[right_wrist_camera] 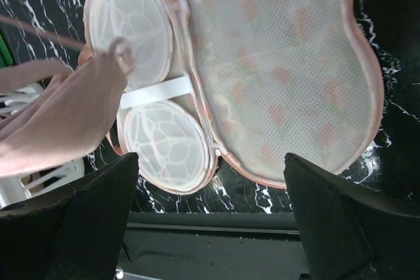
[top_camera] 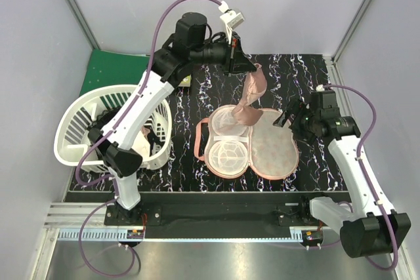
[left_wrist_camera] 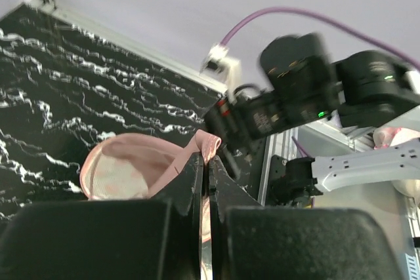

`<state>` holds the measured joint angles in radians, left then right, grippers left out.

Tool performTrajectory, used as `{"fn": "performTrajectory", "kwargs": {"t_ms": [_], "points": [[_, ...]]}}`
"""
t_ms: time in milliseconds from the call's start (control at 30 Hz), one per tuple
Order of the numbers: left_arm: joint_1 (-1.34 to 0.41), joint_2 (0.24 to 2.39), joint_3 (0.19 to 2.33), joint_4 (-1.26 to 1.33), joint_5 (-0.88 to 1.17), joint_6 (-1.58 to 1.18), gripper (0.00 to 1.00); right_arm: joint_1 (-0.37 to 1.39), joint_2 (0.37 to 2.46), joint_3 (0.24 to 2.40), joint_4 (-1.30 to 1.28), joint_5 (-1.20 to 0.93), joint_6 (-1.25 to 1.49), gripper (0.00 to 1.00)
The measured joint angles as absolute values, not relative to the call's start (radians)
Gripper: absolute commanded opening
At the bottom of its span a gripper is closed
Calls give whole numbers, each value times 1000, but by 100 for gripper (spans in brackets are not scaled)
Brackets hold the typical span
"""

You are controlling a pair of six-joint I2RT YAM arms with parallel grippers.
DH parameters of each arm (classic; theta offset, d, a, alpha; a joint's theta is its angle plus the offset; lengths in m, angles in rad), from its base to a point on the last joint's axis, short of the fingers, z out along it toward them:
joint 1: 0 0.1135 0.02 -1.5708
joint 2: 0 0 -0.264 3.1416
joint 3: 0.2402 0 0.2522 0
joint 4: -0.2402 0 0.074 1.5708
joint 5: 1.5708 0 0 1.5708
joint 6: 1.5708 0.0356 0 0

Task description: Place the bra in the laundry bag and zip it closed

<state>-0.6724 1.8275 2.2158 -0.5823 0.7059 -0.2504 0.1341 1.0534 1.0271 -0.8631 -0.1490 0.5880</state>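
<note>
Here: bra (top_camera: 252, 93) hangs from left end effector (top_camera: 234, 57), clamped shut on upper end; lower end over far cup of laundry bag (top_camera: 275, 149), contact unclear. Bag opened flat, mid-desk (top_camera: 308, 73). Right end effector (top_camera: 287, 117) spread wide, holding nothing, just beside bag's right edge. Strip of desk separates bag's left edge from white basket (top_camera: 69, 122).

Black tabletop (top_camera: 197, 96) with white marble veining, plain pale grey walls (top_camera: 289, 4) behind it and at both sides, metal post (top_camera: 75, 4) rising beside its far-left corner, green panel (top_camera: 108, 70) there, slotted aluminium rail (top_camera: 216, 233) along its near edge, soft even light
</note>
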Motion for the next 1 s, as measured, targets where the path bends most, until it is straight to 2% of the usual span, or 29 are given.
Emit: {"fn": "performTrajectory", "kwargs": {"t_ms": [267, 500, 633, 867, 1000], "points": [[-701, 1848, 2244, -603, 728, -207, 0, 63, 1039, 1077, -889, -140, 572, 100], [-723, 1839, 2169, -665, 754, -74, 0, 62, 1040, 1069, -890, -160, 575, 100], [-775, 1752, 1895, -675, 677, -6, 0, 62, 1022, 1011, -888, -181, 585, 100], [-1011, 1600, 1383, -624, 457, -35, 1, 62, 986, 910, -889, -229, 589, 100], [-1128, 1452, 1205, -533, 355, -108, 13, 62, 982, 864, -885, -257, 589, 100]]}}
